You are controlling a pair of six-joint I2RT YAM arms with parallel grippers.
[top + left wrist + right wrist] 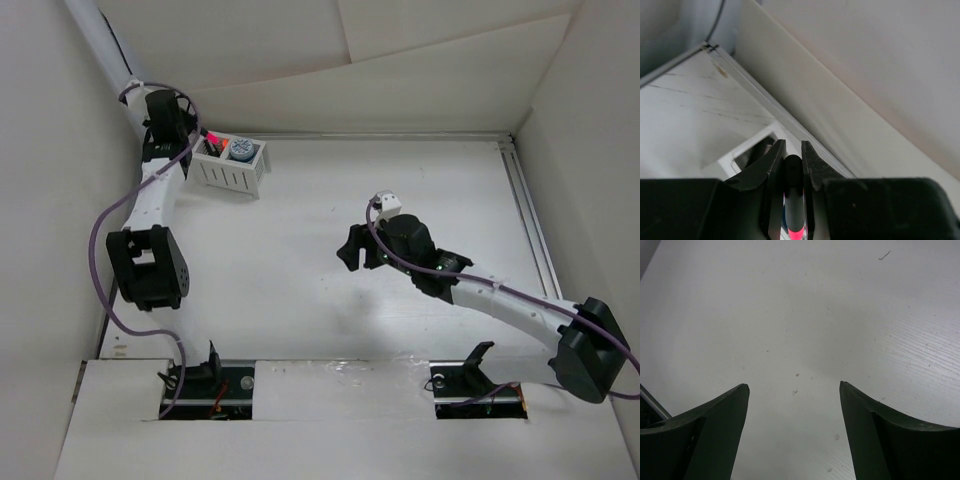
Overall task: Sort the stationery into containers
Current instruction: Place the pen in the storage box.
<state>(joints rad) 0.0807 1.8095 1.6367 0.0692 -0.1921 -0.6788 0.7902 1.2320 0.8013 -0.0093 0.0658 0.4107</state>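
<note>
The white slatted basket [232, 166] stands at the far left of the table, near the back wall. Its right compartment holds a grey-blue round cylinder [240, 152]; its left compartment holds dark pens. My left gripper [196, 135] is shut on a black marker pen with a pink end [793, 200] and holds it just above the basket's left compartment [752, 150]. The pink end also shows in the top view [211, 135]. My right gripper [352, 250] is open and empty over bare table in the middle; its fingers [715, 430] frame only the white surface.
White walls close in the table at the back and both sides. A metal rail [525, 215] runs along the right edge. The left arm's purple cable [100, 250] loops beside its elbow.
</note>
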